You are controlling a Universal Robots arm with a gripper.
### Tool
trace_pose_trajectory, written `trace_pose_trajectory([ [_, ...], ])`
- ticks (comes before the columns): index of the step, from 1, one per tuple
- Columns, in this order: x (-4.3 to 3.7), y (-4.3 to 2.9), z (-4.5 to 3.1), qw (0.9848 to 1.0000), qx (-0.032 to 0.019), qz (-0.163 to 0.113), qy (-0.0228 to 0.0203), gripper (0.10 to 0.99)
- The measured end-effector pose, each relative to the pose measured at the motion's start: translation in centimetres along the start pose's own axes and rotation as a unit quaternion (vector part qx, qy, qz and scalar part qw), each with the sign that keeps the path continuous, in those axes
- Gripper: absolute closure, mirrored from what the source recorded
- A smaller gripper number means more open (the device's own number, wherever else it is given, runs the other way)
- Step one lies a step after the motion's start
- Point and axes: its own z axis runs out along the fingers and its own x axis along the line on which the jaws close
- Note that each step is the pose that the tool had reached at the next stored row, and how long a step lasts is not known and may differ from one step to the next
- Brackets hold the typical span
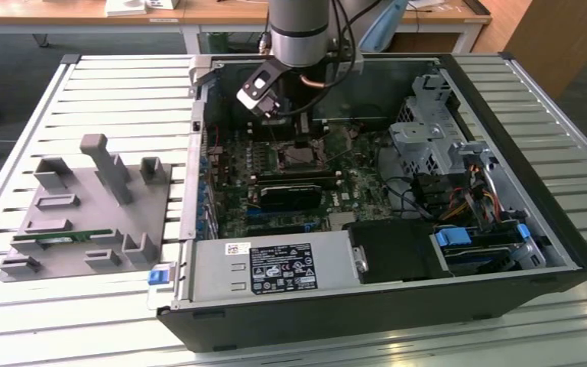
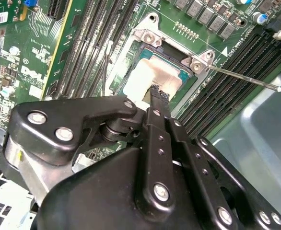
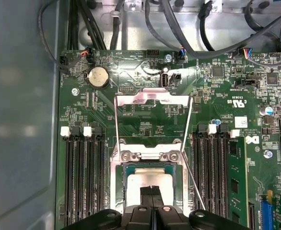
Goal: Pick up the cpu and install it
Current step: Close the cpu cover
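Slats of a pale table (image 1: 100, 84) carry a black case (image 1: 375, 325) lying open on its side, with a grey tray (image 1: 69, 229) beside it toward the exterior view's left. My arm (image 1: 299, 30) reaches down into the case, over the far end of the green board (image 1: 235, 180).

On that board, between two banks of memory slots (image 3: 85, 177), sits the socket (image 3: 119, 155). Its plate (image 3: 152, 98) is swung up and back, and its thin lever (image 2: 241, 76) stands free off to one side. The cpu (image 2: 147, 74) lies flat inside the socket frame, silver top up, its edges square with the frame as far as I can judge.

My gripper (image 2: 157, 94) is right over it. In the second wrist view the fingers (image 2: 155, 124) are pressed together with no gap, and they pinch nothing. Their tips point straight at the cpu's top, near its middle, and they look to be touching it or just above it; I cannot tell which.

So the relation that matters is simple: the cpu is dead ahead along my fingers' own line, not off to any side. Being square, it has no long axis to match. Only its edges against the frame count, and those run in line with the slots. I judge the chip seated and the plate not yet closed.
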Motion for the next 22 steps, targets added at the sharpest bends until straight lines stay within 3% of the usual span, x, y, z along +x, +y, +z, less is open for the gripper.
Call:
trace_pose_trajectory([
  [9, -0.02, 0.11, -1.16, 1.0000, 0.0005, 0.000, 0.0000, 0.980],
  [18, -0.07, 0.39, -4.60, 1.0000, 0.0014, 0.000, 0.0000, 0.980],
  [22, -0.44, 0.40, -4.67, 1.0000, 0.0019, 0.001, -0.0001, 0.980],
])
